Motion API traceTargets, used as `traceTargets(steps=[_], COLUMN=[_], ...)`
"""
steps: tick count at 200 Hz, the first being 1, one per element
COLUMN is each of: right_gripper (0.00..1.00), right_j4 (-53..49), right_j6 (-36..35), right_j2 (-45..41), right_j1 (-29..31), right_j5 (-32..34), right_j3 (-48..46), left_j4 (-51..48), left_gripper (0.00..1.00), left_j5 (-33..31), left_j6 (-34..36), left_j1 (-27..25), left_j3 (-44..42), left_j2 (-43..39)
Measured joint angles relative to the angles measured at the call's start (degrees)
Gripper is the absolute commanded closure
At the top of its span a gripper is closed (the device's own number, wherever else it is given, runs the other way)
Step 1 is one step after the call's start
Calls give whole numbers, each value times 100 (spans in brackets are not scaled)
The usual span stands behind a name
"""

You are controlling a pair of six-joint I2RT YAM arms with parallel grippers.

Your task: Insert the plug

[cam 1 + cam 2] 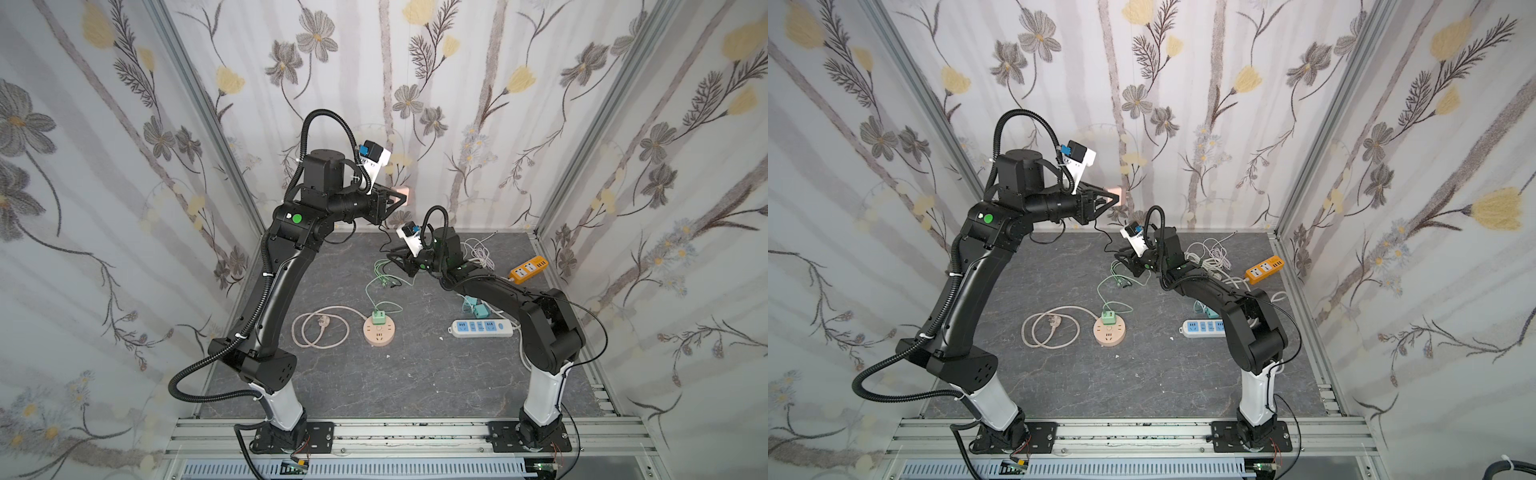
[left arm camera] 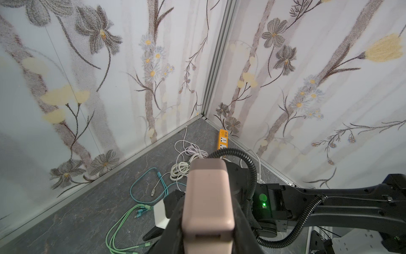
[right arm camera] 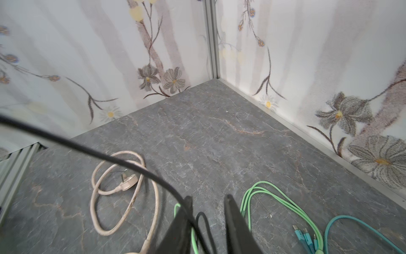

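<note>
- Right up close, the pink charger (image 2: pixel 207 204) fills the lower middle of the left wrist view. It is clamped between the fingers (image 2: pixel 173 226) of the left gripper (image 1: pixel 398 196), and its slot (image 2: pixel 207 237) faces the wrist camera.
- That grip sits high above the table (image 3: pixel 219 132), well above the right gripper (image 3: pixel 208 196).
- Down low, the right fingers show a gap, and the black cable (image 3: pixel 105 154) drops into it, hugging one finger.
- Pinched or not? Cannot tell, because the plug end is hidden deep between those jaws.
- Green cables (image 3: pixel 283 197) lie just beside the right jaws on one side, and a beige cord (image 3: pixel 128 184) lies near on the other.
</note>
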Motion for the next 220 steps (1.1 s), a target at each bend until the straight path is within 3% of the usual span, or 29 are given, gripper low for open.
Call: traceTargets(steps=[28, 45, 84, 129, 164, 194, 220], right_gripper=[95, 96, 96, 99, 100, 100, 100], right_j4=[-223, 227, 1178, 3014, 2804, 3091, 3569], right_j6=[-111, -166, -411, -874, -1259, -1228, -1279], right_j2=[413, 614, 754, 426, 706, 306, 92], right_j1=[-22, -83, -103, -101, -149, -186, -149], right_j5=[603, 1082, 1582, 2103, 2430, 2586, 2540], right_j3=[1102, 1565, 1847, 1325, 1261, 455, 350], left_j4=[48, 48, -20, -20, -13, -13, -9], left_gripper=[100, 100, 100, 100, 100, 100, 100], left_j5=[-66, -118, -282, -494, -588, -688, -715], left_j6=[0, 4, 107, 245, 269, 286, 289], left_j1=[74, 96, 103, 103, 107, 107, 107], left_j3=[-133, -160, -258, -404, -417, -450, -540], left_j2=[-24, 0, 26, -50, -63, -81, -101])
